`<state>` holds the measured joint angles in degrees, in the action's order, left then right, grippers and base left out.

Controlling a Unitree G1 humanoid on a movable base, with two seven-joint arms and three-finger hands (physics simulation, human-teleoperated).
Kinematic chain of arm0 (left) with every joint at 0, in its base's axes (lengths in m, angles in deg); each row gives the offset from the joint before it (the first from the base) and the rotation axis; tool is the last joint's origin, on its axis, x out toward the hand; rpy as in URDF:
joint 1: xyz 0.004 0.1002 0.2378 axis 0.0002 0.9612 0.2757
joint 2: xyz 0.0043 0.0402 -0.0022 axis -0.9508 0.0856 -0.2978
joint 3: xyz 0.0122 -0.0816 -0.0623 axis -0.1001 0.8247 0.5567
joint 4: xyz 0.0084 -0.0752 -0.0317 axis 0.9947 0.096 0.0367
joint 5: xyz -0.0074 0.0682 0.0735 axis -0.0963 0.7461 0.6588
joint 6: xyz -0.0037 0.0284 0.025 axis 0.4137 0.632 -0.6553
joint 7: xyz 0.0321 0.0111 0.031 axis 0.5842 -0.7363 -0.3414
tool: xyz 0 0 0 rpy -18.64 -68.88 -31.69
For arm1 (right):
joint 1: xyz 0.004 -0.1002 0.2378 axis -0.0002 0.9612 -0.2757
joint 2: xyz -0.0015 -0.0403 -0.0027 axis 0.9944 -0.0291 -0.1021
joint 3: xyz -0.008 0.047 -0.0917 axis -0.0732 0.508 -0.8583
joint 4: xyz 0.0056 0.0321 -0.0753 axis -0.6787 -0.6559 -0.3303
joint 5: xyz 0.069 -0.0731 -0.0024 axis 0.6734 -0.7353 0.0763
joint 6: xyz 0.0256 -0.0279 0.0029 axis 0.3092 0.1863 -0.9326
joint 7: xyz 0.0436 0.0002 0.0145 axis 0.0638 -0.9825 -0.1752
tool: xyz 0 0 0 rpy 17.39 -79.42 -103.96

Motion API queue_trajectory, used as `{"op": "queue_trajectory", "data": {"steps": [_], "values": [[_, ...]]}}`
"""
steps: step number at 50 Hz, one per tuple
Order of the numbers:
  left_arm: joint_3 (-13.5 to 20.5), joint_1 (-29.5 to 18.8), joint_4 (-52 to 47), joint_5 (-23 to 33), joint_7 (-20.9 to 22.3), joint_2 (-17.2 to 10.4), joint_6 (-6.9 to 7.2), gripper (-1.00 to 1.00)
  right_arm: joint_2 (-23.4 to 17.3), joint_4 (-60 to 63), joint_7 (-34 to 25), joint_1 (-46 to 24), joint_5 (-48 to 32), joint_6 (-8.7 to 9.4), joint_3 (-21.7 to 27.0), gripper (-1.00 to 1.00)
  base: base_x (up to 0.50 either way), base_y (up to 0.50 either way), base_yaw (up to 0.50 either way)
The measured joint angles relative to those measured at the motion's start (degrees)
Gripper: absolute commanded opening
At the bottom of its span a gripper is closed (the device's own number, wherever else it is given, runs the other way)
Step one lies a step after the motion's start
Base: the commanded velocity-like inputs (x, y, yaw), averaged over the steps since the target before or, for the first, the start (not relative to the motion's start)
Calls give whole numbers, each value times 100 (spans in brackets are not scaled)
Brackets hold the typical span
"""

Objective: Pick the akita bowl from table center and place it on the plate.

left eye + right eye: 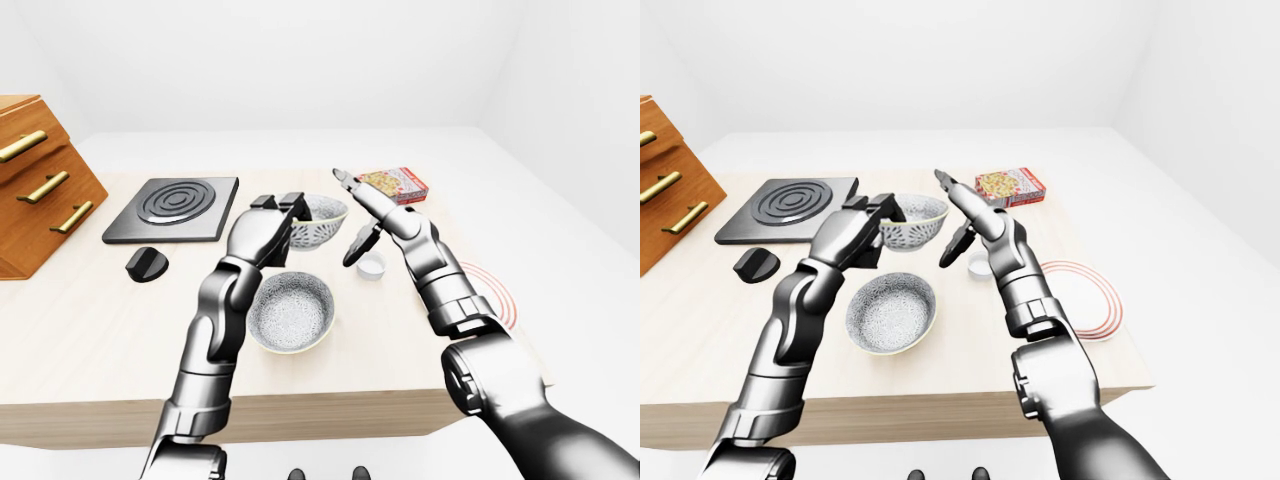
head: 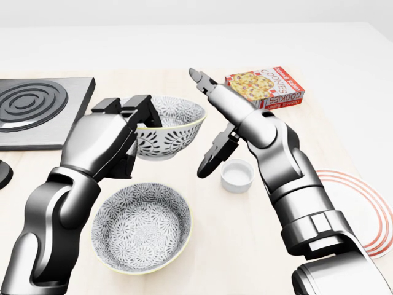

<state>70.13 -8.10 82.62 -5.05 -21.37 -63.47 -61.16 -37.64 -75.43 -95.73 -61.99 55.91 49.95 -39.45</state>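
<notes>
I see the akita bowl (image 2: 167, 126), white with dark speckled pattern, held up in my left robot hand (image 2: 126, 126); right robot hand (image 2: 206, 120) splayed; bare desk (image 2: 258, 227) before the plate (image 2: 362, 209).

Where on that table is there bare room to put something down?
Bare wood lies between the knob and the nearer bowl, below the stove plate. The plate is empty. It is crowded around the farther bowl, the small cup and both hands.
</notes>
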Motion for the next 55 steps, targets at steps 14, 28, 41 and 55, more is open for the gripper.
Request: {"op": "queue_trajectory", "data": {"steps": [14, 28, 41, 55], "values": [[-79, 128, -307, 16, 193, 134, 0, -100, 22, 4, -26, 20, -32, -21, -9, 86, 0, 0, 0], [-58, 100, -456, 16, 292, 134, 0, -100, -12, 29, -42, 73, -168, -37, -25, -100, 0, 0, 0], [-105, 100, -520, 139, 335, 145, 0, -100, 9, 13, -110, 42, -293, -23, 19, -100, 0, 0, 0], [-125, 113, -555, 238, 350, 144, 0, -99, 23, 27, -57, 24, -331, 22, 4, -100, 0, 0, 0]]}}
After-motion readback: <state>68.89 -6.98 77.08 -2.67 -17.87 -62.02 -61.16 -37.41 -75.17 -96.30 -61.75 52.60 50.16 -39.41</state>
